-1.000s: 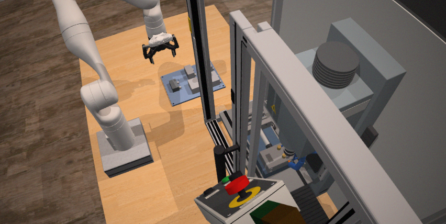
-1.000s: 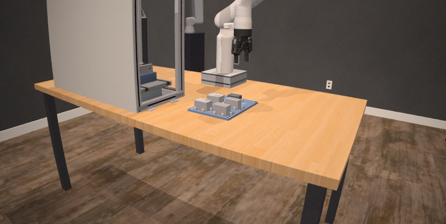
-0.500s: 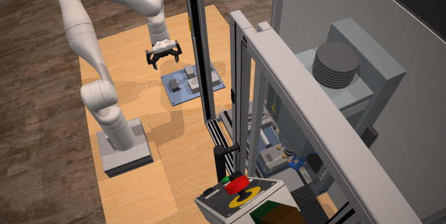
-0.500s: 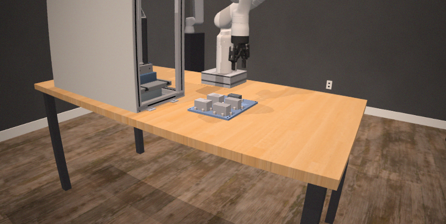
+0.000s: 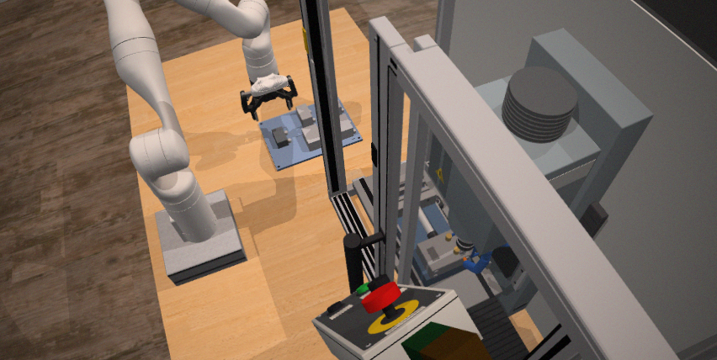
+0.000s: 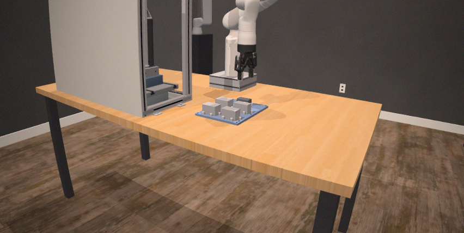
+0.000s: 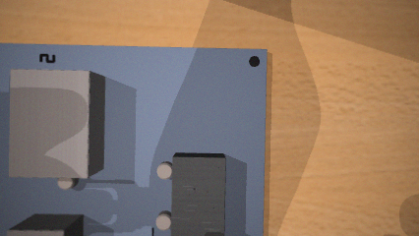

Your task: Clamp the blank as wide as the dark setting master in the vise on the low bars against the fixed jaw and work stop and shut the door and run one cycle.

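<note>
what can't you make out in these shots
- Dark block, wrist view: its lower end is cut off by the frame edge.
- Vise, top view: mostly hidden behind the guard frame.
- Gripper: open, but absent from the wrist view.
- Green button: half hidden by the red button.

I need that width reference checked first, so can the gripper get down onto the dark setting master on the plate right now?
Probably yes. The gripper hangs open above the blue plate, and nothing stands over the dark setting master; the nearest blank sits apart from it.
</note>
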Motion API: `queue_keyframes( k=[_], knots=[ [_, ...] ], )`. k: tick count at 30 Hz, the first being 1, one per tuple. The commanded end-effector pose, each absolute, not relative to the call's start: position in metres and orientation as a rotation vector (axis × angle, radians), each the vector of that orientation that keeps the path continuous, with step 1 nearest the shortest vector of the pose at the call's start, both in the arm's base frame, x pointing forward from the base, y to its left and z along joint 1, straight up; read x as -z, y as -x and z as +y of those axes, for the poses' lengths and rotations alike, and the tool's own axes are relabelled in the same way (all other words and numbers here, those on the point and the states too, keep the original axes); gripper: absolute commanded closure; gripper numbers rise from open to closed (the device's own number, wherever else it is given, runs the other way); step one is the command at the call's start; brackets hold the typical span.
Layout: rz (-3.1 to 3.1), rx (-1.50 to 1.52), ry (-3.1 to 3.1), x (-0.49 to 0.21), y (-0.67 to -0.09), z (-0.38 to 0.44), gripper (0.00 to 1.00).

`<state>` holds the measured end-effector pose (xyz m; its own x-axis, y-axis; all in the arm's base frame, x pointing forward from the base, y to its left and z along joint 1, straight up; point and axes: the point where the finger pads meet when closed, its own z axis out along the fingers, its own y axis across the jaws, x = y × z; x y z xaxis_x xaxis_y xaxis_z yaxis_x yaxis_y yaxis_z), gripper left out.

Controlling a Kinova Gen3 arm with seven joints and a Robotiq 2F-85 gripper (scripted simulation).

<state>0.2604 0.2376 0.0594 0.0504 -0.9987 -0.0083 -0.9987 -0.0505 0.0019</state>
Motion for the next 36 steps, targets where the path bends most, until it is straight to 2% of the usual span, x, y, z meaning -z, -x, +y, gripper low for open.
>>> queue_keyframes(
  k=[1,36],
  knots=[
    [2.162,-0.005,2.271,-0.044,-0.262,0.236,0.0],
    [2.162,-0.003,2.27,0.007,-0.263,0.236,0.0]
  ],
)
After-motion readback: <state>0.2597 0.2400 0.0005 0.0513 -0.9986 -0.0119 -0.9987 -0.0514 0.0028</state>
